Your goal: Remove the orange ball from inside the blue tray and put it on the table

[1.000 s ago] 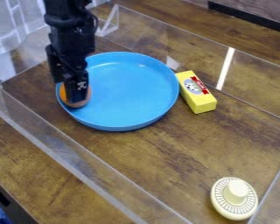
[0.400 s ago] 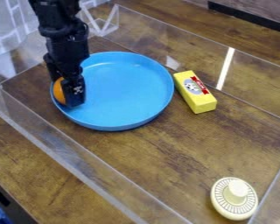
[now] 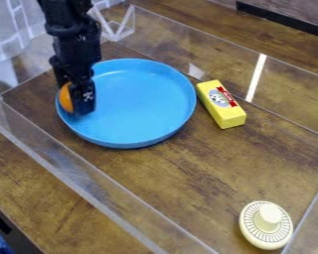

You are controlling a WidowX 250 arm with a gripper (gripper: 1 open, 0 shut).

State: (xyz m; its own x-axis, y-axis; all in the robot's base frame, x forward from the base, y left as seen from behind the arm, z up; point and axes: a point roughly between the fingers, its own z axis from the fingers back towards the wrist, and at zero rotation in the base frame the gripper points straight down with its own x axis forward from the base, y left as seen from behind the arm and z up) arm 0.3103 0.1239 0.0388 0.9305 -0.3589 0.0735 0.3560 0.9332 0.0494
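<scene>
The orange ball (image 3: 67, 97) lies at the left inner edge of the blue tray (image 3: 146, 107), right against its rim. My black gripper (image 3: 76, 96) comes down from above with its fingers on either side of the ball, hiding most of it. Only the ball's left side shows. Whether the fingers press on the ball cannot be made out. The tray rests on the dark wooden table (image 3: 162, 189).
A yellow rectangular block (image 3: 225, 103) lies just right of the tray. A small cream ribbed disc (image 3: 265, 224) sits near the front right corner. Clear acrylic walls (image 3: 69, 169) run along the table's front left and back sides.
The gripper has shifted a little left and back, and the ball has gone with it toward the tray's left rim. The tray has slid slightly left.
</scene>
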